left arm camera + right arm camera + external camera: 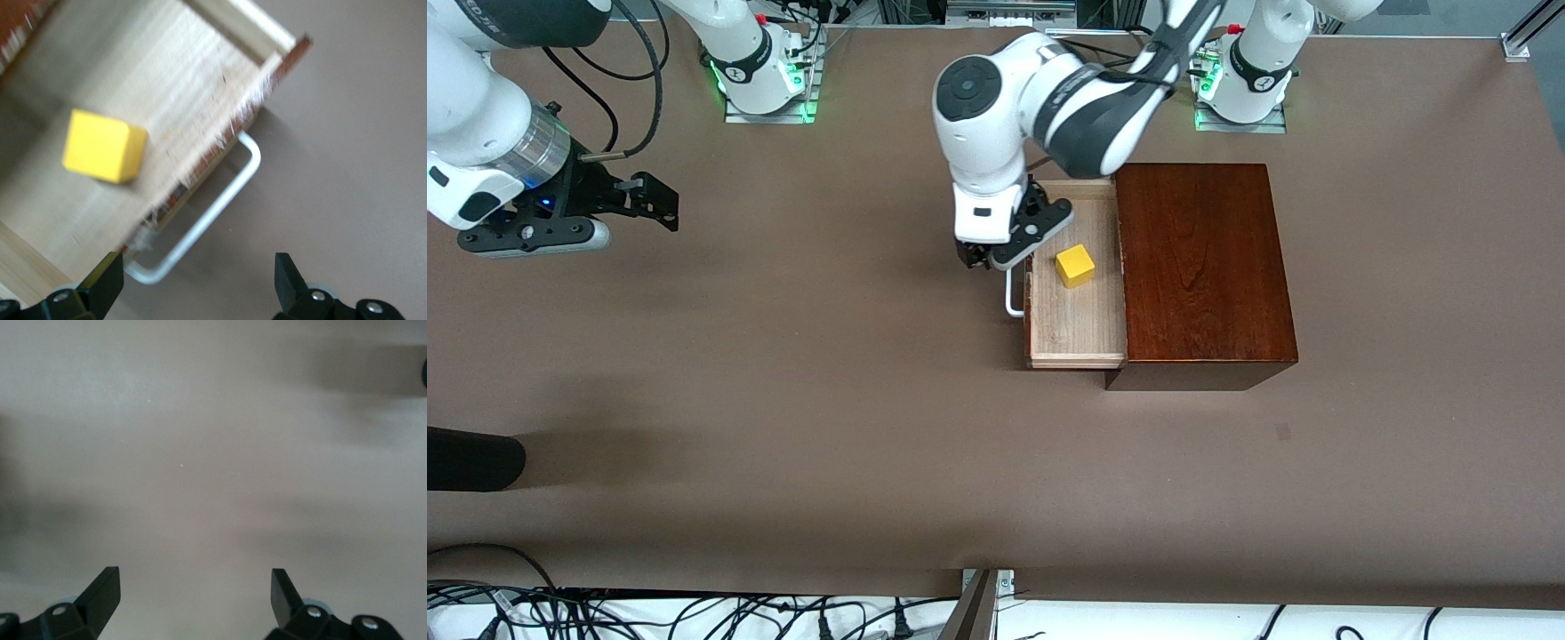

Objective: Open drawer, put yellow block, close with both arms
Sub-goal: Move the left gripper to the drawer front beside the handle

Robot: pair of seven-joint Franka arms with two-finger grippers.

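I see drawer (1076, 320) open, yellow block (1075, 265) inside, frame centre. Left gripper (1009, 253) over handle (1013, 298), right gripper (660, 203) waiting upper left; fingers wide, empty. Closing remains.

The front camera looks down from high across the table (783, 427); each wrist camera looks closely downward, the left sharing the drawer (1074, 324) (200, 100).

I see a bright yellow block (1075, 265), pale wood drawer (1072, 324) with white handle (1012, 300), glossy reddish-brown box (1200, 262), brown bench (783, 400), black fingers (103, 283).
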